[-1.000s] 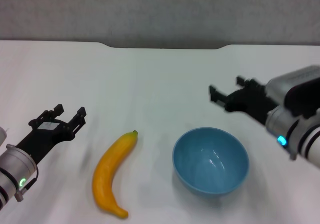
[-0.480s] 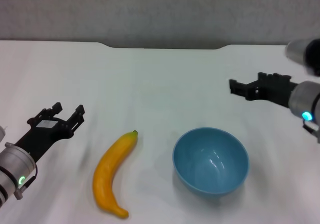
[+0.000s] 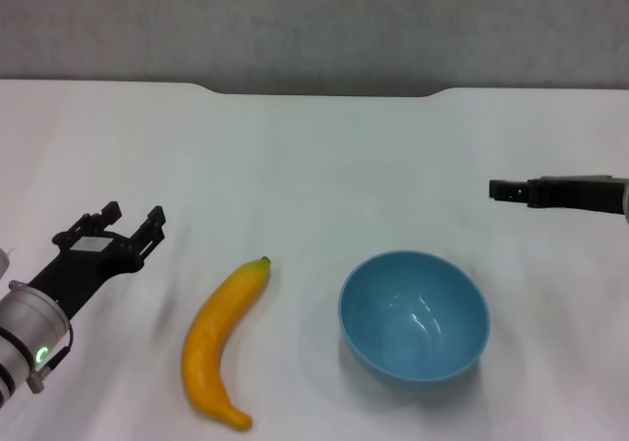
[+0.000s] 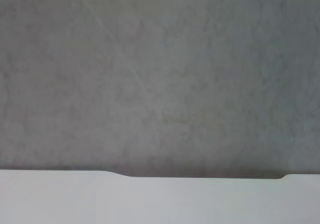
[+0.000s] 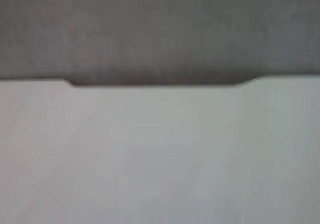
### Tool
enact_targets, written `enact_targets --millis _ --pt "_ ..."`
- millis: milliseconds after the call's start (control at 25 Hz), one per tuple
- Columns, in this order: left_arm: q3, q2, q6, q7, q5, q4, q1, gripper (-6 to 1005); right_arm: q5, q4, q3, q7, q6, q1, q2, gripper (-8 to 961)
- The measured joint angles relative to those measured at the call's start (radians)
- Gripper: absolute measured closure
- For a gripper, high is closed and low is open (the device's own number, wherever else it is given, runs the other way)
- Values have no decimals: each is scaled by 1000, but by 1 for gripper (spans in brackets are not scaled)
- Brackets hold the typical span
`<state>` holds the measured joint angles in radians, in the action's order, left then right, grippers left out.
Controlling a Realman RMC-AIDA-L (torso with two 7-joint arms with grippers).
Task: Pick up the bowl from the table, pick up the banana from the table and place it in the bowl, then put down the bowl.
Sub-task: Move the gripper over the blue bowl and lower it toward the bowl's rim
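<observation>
The light-blue bowl (image 3: 414, 315) stands upright on the white table (image 3: 314, 166), right of centre near the front. The yellow-orange banana (image 3: 221, 343) lies to its left, its dark stem tip pointing toward the far side. My left gripper (image 3: 134, 212) is open and empty, low over the table to the left of the banana and apart from it. My right gripper (image 3: 506, 191) reaches in from the right edge, beyond and to the right of the bowl, holding nothing. Neither wrist view shows the bowl or the banana.
The table's far edge has a shallow notch (image 3: 319, 92), with a grey wall (image 3: 314, 19) behind it. The wrist views show only that wall and the notched far edge (image 4: 200, 176) (image 5: 155, 83).
My right gripper has pulled back to the right, away from the bowl, and turned side-on. My left gripper has barely moved. The bowl and the banana have stayed in place.
</observation>
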<state>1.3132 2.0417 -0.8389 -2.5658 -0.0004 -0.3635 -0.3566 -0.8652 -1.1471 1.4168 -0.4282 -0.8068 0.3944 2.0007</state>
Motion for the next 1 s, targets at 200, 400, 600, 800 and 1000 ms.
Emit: enact_targets --millis 200,400,600,800,1000 --pt "0 0 0 -3 -6 0 -2 333 -34 130 -96 -70 -149 102 0 134" --pt "0 0 2 -3 -6 0 -4 332 -28 269 -125 -107 -203 184 -2 134" --pt "0 0 1 -3 -6 0 -6 332 -27 339 -125 -118 -208 213 -1 135" --pt "0 0 1 -3 -6 0 -8 332 -25 390 -107 -141 -217 232 2 134" --pt "0 0 10 -1 -6 -3 -12 332 -25 416 -87 -143 -238 242 4 134"
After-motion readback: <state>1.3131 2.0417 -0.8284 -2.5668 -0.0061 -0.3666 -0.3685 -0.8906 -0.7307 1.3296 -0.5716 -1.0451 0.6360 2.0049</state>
